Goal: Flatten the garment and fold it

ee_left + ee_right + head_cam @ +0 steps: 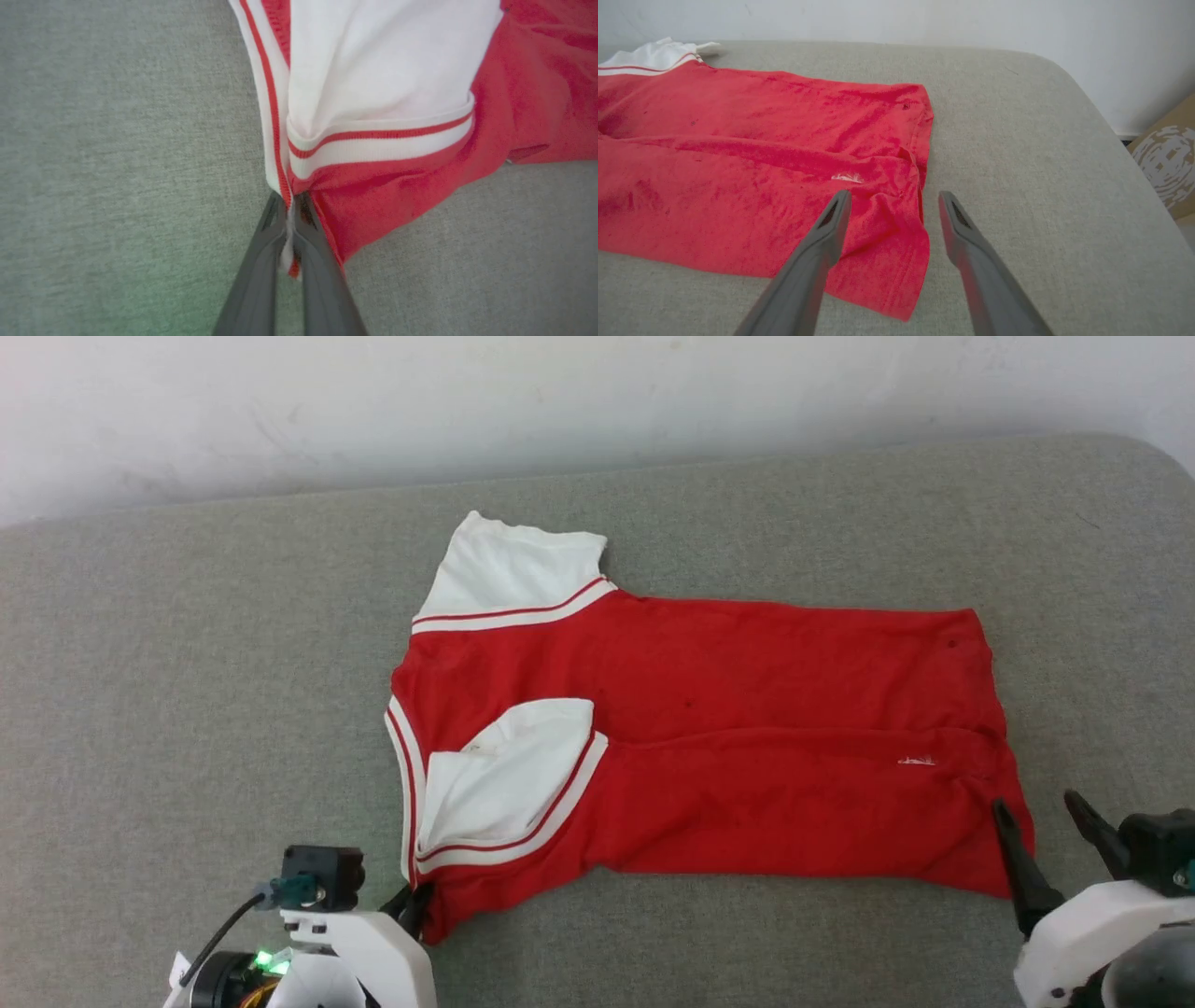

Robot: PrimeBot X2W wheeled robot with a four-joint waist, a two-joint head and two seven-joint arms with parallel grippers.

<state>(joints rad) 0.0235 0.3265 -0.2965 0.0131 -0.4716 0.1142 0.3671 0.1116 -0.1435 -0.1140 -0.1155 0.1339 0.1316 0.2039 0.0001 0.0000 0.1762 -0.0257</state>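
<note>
Left pincer (290,210), garment (747,709), grey cushion (187,663), white wall (560,401)

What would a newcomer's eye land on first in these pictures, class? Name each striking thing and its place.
The bright red garment stands out first, spread across the middle of the grey padded surface, one white sleeve folded onto its body. Next, the left gripper is shut on its striped edge at the near left corner. The right gripper hangs open astride the hem at the near right corner.
</note>
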